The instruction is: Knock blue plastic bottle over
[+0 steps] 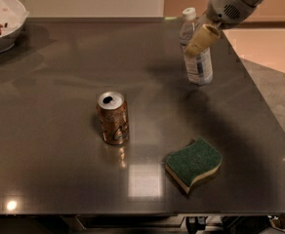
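Gripper: the gripper (201, 39) hangs over the far right part of the table (59, 67). Its beige tip lies across the upper body of the bottle, and the arm comes in from the top right corner.
Grip state: this view does not show whether it is open or closed.
Contact: the tip overlaps the bottle's shoulder on the camera side. Whether it is touching or just in front cannot be told.
Bottle: the blue plastic bottle (199, 66) stands on its base near the table's far right edge, white cap up. It is directly behind and below the gripper tip.
Long axis: near vertical, with the cap a little to the left of the base. That may be a slight lean or only the camera angle.
Deciding relation: the tip sits high on the bottle, above the label and well above the base. A sideways push there should tip it rather than slide it.
Push direction: the arm is on the bottle's right and the wider stretch of table lies to its left, so a leftward sweep looks safest.
Task state: the bottle is not yet knocked over.
Arms: 1 only, so there is no choice of side.
Further out: 1 soda can (113, 118) at mid-table, 1 green sponge (193, 163) toward the front, and 1 white bowl (8, 30) at the far left. All are well apart from the bottle.
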{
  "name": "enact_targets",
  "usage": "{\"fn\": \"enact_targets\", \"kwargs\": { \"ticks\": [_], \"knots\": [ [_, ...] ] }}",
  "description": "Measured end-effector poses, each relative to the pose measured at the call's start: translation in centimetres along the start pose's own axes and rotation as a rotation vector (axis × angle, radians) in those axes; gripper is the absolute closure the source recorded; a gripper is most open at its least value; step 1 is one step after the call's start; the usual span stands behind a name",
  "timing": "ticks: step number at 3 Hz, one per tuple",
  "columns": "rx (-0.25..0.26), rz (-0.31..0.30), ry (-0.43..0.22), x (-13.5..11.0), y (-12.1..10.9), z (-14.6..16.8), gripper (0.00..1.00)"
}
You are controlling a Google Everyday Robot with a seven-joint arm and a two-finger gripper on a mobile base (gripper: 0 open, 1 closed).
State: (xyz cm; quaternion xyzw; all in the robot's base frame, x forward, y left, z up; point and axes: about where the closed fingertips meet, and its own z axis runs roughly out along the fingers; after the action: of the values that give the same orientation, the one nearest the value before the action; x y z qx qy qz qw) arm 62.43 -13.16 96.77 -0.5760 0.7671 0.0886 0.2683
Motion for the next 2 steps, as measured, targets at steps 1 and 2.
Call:
{"fn": "enact_targets", "kwargs": {
  "ticks": [1,2],
  "knots": [
    [-0.059,-0.051,0.121,2.1,2.5,-0.8,1.00],
    [-0.125,-0.103,0.213,3.8,4.6,-0.6,1.00]
  ]
}}
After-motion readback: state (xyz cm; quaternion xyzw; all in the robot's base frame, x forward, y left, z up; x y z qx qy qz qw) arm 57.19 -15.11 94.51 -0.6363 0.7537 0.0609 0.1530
